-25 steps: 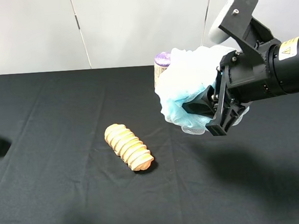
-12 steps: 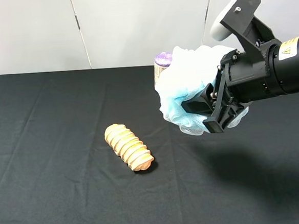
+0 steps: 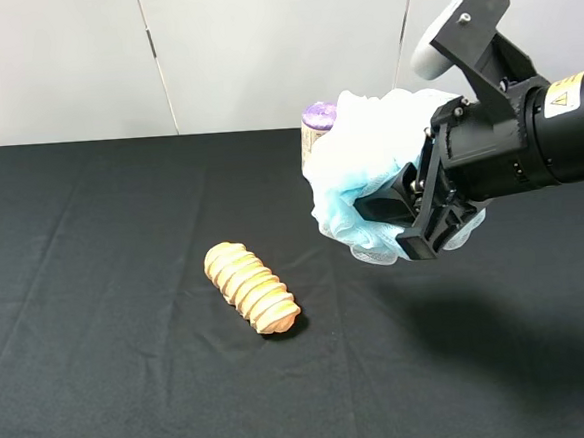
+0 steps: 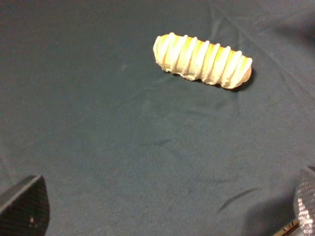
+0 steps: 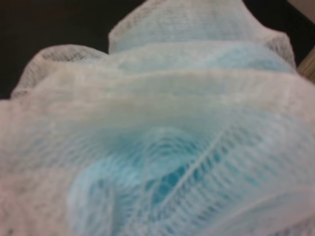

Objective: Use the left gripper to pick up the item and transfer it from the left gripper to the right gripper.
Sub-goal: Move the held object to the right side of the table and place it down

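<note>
Black cloth covers the table (image 3: pixel 104 393) from edge to edge, creased here and there. From three o'clock the right gripper (image 3: pixel 409 223) reaches in, its arm cut off by the edge of the high view. Its dark fingers are clamped on the item (image 3: pixel 363 159), the pale blue mesh pouf, which hangs clear of the cloth at about two o'clock from the table's middle. The ruffles bury the inner finger, so only the outer one shows in full. The right wrist camera sees little but blurred mesh (image 5: pixel 157 147) filling most of the picture.

The ridged orange-tan oblong (image 3: pixel 252 287) lies on the cloth near the centre, a little toward eight o'clock, well apart from the pouf. The purple-capped canister (image 3: pixel 317 117) stands at one o'clock; the pouf hides most of it.

The left gripper (image 4: pixel 165 210) is out of the high view. Its own camera catches only two fingertips (image 4: pixel 24 206) at the corners, spread wide with bare cloth between them, and the oblong (image 4: pixel 203 60) lies beyond.

A second ago a dark shape showed at nine o'clock on the table's edge; it is gone. The right arm has hardly moved since then.
</note>
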Controlling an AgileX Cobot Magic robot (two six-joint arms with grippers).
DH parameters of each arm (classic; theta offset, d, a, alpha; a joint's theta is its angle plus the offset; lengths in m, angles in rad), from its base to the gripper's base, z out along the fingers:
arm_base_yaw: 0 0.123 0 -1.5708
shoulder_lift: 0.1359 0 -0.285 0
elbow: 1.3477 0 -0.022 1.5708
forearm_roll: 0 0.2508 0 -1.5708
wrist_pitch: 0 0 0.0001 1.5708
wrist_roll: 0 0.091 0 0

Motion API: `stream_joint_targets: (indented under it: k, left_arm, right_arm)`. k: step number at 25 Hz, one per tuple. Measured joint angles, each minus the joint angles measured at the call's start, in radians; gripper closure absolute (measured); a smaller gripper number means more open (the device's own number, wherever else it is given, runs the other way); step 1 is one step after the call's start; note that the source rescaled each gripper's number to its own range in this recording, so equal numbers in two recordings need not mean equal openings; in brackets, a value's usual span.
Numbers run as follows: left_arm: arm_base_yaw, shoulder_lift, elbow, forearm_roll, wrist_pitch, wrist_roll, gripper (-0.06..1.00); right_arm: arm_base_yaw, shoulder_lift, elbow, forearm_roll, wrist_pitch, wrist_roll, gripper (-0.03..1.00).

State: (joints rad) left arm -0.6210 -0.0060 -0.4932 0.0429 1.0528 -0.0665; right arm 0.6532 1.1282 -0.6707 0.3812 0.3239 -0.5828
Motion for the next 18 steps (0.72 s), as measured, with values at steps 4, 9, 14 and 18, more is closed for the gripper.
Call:
stream_joint_targets:
  k: [4,9,14,18]
  left_arm:
    - [0.000,0.000,0.000,0.000,0.000,0.000,-0.06]
    - [0.007,0.000,0.000,0.000,0.000,0.000,-0.06]
    - [0.136,0.000,0.000,0.000,0.000,0.000,-0.06]
    - [0.296,0.000,0.000,0.000,0.000,0.000,-0.06]
  right_arm:
    - [0.000,0.000,0.000,0.000,0.000,0.000,0.96]
    - [0.000,0.000,0.000,0.005,0.000,0.019,0.97]
    - [0.000,0.000,0.000,0.007,0.000,0.031,0.97]
    - [0.000,0.000,0.000,0.007,0.000,0.035,0.97]
